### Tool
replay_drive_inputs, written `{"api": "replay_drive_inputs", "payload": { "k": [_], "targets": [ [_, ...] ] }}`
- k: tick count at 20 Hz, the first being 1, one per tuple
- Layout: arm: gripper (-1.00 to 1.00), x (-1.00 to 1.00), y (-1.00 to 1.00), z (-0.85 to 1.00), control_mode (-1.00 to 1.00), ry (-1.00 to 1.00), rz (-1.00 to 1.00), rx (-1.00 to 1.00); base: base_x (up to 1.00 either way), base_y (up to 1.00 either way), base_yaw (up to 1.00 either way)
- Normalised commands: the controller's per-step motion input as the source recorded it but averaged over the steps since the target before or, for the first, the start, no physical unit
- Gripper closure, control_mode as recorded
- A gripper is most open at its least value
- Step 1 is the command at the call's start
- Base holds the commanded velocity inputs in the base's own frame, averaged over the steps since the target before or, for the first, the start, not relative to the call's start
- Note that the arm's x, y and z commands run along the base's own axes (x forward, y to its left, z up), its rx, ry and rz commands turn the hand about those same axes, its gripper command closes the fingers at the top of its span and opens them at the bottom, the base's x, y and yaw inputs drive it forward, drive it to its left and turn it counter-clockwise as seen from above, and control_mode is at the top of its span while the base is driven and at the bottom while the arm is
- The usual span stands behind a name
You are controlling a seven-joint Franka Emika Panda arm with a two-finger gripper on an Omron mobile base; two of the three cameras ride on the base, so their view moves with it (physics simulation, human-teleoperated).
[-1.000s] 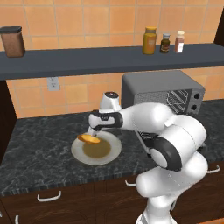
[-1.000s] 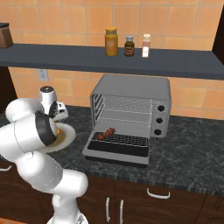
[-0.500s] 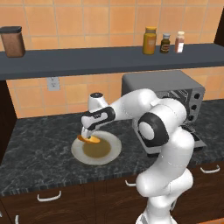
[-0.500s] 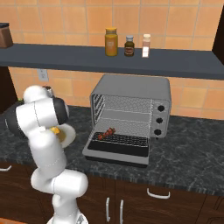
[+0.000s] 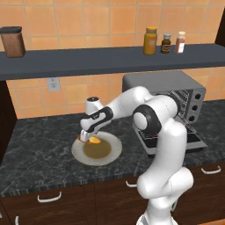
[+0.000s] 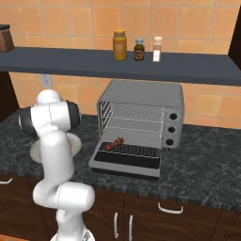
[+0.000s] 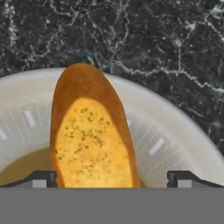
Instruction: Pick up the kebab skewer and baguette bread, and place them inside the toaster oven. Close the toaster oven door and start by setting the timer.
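In the left base view the pincer point(image 5: 86, 137) is lowered over the far-left rim of the white plate point(image 5: 115, 149), with the baguette bread point(image 5: 93, 140) showing as a golden sliver directly beneath it; the toaster oven point(image 5: 169, 94) stands well off to the pincer's far side, its door dropped open. In the right base view the kebab skewer point(image 6: 114, 143) lies on the rack inside the toaster oven, the toaster oven door point(image 6: 126, 165) lies flat toward the counter edge, and the arm's own body hides the plate and loaf, so one item is likely done and the bread is the one left. In the hand view the jaws stand spread wide, holding nothing: one fingertip point(image 7: 43, 178) sits on each side of the loaf, which runs straight ahead from between them across the plate, its far tip reaching the rim. The loaf looks light and stiff with a firm crust, not slippery, though a hard squeeze could dent it. Taking it across its narrow width near the middle seems the sound hold.
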Motion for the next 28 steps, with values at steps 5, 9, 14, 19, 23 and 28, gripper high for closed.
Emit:
{"api": "replay_drive_inputs", "payload": {
  "k": [5,9,14,19,23,28],
  "targets": [
    [-1.00,0.34,0.09,-0.22,-1.00,0.03,0.00,0.00,0.00,0.00,0.00],
    [-1.00,0.04,0.08,-0.17,-1.00,0.03,0.00,0.00,0.00,0.00,0.00],
    [-1.00,-0.24,0.08,-0.18,-1.00,0.01,0.00,0.00,0.00,0.00,0.00],
    [1.00,-0.15,0.10,-0.21,-1.00,0.00,0.00,0.00,0.00,0.00,0.00],
    [1.00,-0.04,0.01,-0.06,-1.00,0.00,0.00,0.00,0.00,0.00,0.00],
    [1.00,-0.38,0.03,-0.09,-1.00,0.00,0.00,0.00,0.00,0.00,0.00]
  ]
}}
